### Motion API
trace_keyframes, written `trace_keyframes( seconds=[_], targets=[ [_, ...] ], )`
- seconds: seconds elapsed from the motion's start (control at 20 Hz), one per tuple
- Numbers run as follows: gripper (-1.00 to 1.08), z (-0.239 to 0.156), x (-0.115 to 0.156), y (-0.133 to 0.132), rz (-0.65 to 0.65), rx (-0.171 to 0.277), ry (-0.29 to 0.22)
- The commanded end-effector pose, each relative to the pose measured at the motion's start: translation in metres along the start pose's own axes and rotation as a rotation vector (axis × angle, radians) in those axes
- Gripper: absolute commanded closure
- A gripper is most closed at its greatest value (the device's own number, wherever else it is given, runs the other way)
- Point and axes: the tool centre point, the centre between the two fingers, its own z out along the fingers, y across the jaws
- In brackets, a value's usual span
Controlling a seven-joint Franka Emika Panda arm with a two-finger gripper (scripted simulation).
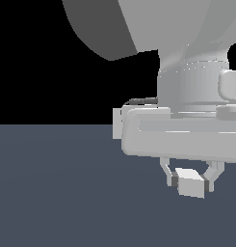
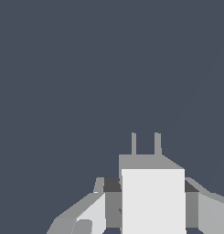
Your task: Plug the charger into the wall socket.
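Gripper (image 1: 191, 182) closed on the charger (image 1: 191, 183), its dark pads pressing both sides; the block hangs below the arm (image 1: 187, 130), low at the exterior view's right. Two prongs (image 2: 145, 144) project from the charger over the grey floor (image 1: 66, 193).

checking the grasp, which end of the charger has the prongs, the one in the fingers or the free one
The free end: the charger shows two prongs sticking out beyond the gripper, whose fingers clamp the plain boxy body.

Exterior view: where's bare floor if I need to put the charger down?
The floor shows bare across the exterior view's left, up to the arm. The gripper, closed on the charger, crowds the right. The wrist view also shows bare floor beyond the prongs. The socket's pale edge is visible behind the left end of the gripper body.
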Motion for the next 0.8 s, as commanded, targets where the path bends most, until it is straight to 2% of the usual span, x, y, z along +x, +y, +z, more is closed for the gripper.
trace_keyframes(
  seconds=[0.0, 0.35, 0.75],
  targets=[
    [1.08, -0.002, 0.002, -0.003, -0.002, 0.0, 0.001],
    [1.08, -0.018, 0.022, -0.025, -0.019, 0.0, 0.001],
    [1.08, -0.051, 0.063, -0.071, -0.055, 0.0, 0.001]
  ],
)
